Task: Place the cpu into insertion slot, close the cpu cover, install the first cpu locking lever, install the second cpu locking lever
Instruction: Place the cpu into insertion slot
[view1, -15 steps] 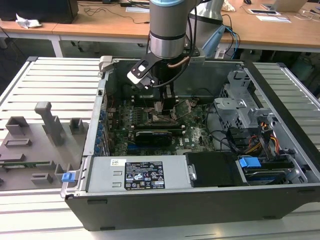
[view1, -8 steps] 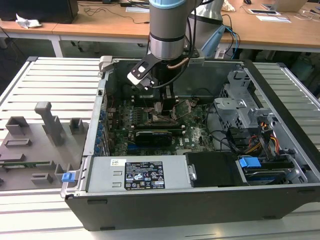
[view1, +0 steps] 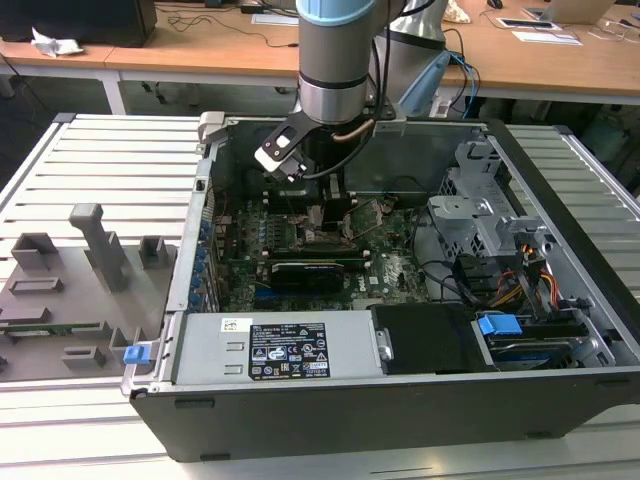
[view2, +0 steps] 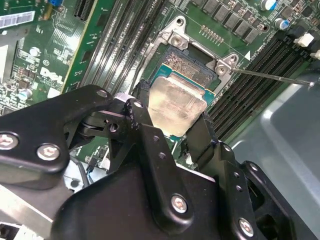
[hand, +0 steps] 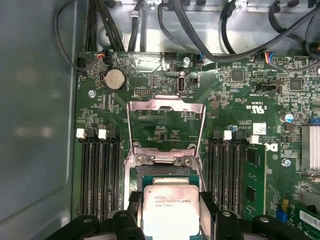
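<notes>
Room above socket taken by gripper clamping chip. Raised cover walls off the side toward cables; memory slots flank low; case wall close along board edge.

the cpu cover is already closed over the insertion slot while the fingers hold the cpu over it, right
Not closed: the cpu cover stands swung open in the first wrist view. In the second wrist view the fingers do hold the cpu over the insertion slot.
</notes>
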